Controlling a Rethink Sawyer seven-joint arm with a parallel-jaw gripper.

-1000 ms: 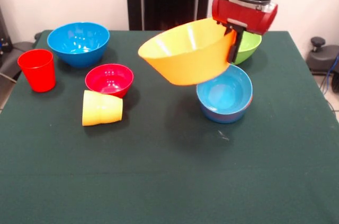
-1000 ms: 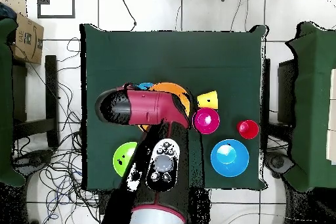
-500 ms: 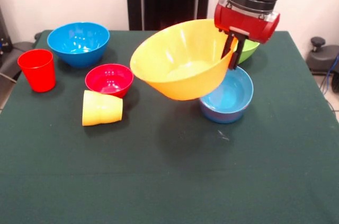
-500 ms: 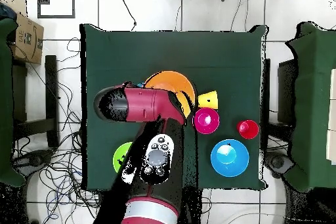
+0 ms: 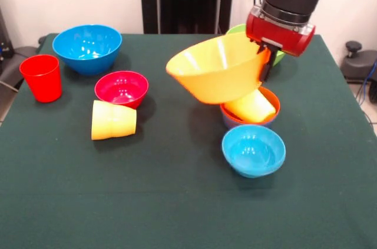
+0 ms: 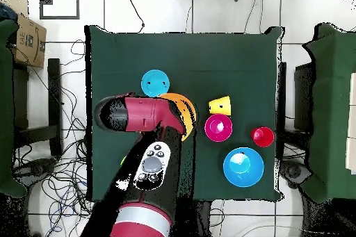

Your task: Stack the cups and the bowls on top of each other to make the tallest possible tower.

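Observation:
My gripper (image 5: pixel 264 63) is shut on the rim of the large yellow-orange bowl (image 5: pixel 217 75) and holds it tilted above the table; the bowl also shows in the overhead view (image 6: pixel 183 105). Under it stands an orange-red bowl (image 5: pixel 271 99) with a yellow cup (image 5: pixel 252 107) lying in it, and a blue edge shows beneath. A small light-blue bowl (image 5: pixel 253 150) (image 6: pixel 155 82) stands alone in front of that pile. A lime green bowl (image 5: pixel 278 57) is mostly hidden behind the gripper.
At the left stand a medium blue bowl (image 5: pixel 87 47) (image 6: pixel 243 166), a red cup (image 5: pixel 41 77) (image 6: pixel 263 136) and a crimson bowl (image 5: pixel 121 88) (image 6: pixel 218 128). A yellow cup (image 5: pixel 113 120) (image 6: pixel 220 105) lies on its side.
The large bowl has come down and tilted. The light-blue bowl that sat under it now stands apart, nearer the camera, and the orange-red bowl with a yellow cup is uncovered.

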